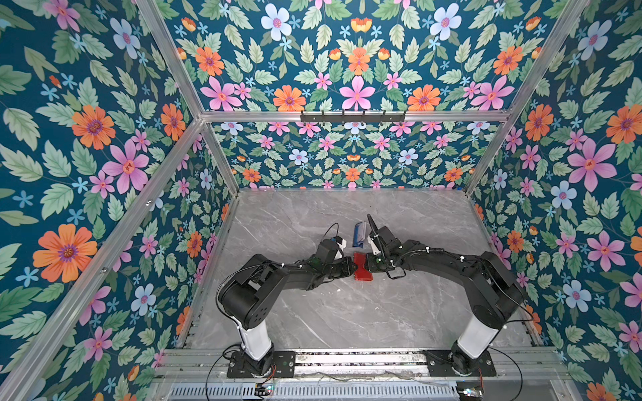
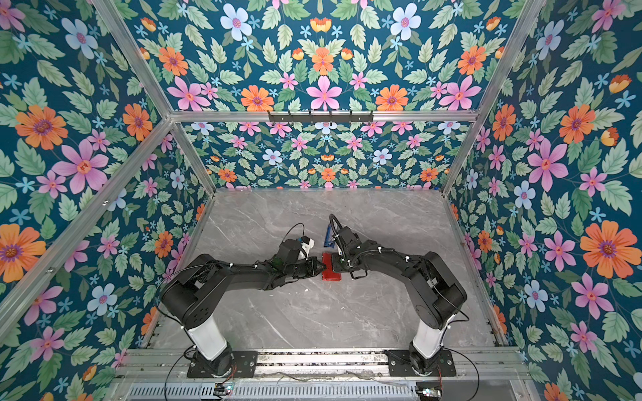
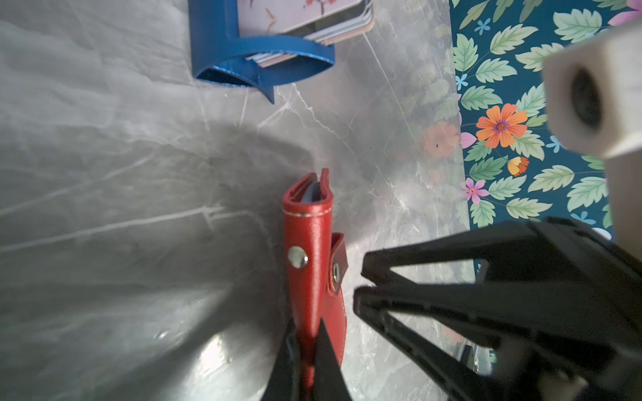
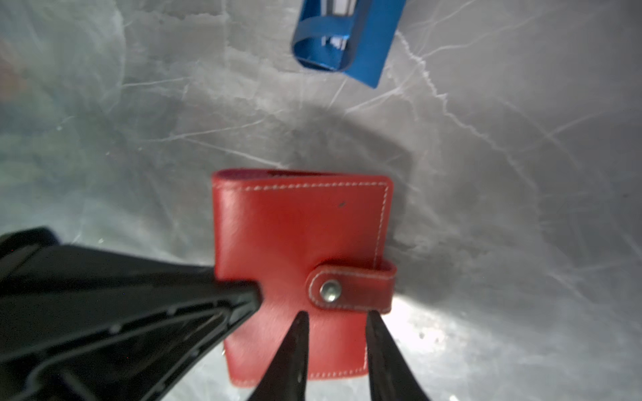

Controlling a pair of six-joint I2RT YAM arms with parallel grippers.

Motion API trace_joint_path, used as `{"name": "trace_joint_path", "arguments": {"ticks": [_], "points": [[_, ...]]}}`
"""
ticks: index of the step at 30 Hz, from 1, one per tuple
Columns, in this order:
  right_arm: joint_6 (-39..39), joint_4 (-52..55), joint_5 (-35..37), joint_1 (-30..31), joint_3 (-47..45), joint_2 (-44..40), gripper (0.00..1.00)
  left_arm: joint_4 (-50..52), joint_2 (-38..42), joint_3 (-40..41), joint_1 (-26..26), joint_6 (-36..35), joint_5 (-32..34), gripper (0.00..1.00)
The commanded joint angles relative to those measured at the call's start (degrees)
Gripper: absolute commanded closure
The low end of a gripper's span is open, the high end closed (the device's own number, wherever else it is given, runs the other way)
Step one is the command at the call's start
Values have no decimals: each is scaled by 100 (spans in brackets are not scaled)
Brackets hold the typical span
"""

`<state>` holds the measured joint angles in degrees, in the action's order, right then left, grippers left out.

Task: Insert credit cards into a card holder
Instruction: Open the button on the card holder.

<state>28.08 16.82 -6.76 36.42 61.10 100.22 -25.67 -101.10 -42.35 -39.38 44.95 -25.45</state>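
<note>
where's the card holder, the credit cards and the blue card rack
card holder [image 4: 298, 236]: right wrist view, middle of its red cover
credit cards [image 3: 298, 10]: left wrist view, face of the top card
blue card rack [image 3: 212, 38]: left wrist view, its side wall

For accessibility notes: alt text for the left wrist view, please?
Left end effector shut on the edge of a red wallet, right end effector close beside it. Beyond, a blue rack holds cards on the marble table.
</note>
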Motion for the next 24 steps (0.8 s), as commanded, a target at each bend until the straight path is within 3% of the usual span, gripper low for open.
{"name": "trace_joint_path", "arguments": {"ticks": [1,9,16,24], "points": [[45,35,51,31,50,87,69,62,-24,-28,-30,54,29,93],[63,41,0,89,130,277,66,58,-77,-28,-94,127,67,93],[9,364,418,188,319,460,66,62,-77,-48,-107,144,67,93],[5,986,1217,382,574,632,85,177,-50,-29,-106,128,169,93]]}}
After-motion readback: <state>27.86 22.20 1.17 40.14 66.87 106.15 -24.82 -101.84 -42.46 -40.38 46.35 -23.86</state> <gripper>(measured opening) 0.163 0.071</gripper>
